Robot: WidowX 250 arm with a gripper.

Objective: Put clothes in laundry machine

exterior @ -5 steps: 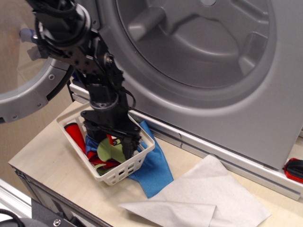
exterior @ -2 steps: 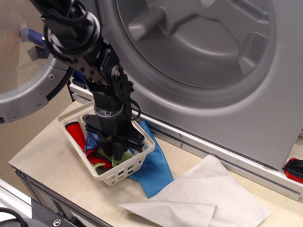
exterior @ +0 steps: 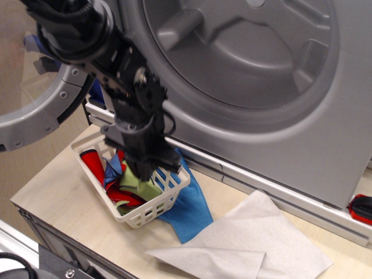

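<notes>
Compared with a moment ago, the gripper (exterior: 145,170) has risen slightly over the white basket (exterior: 152,210), and a light green cloth (exterior: 141,182) now hangs from its tip; the claw looks pinched on that piece. Red (exterior: 92,163) and blue (exterior: 114,165) pieces stay heaped in the basket at lower left of the frame. Filling the upper right, the laundry machine (exterior: 244,52) stands with its door (exterior: 35,110) swung open at far left. A blue cloth (exterior: 187,209) and a white sheet (exterior: 256,241) lie on the table (exterior: 58,192).
</notes>
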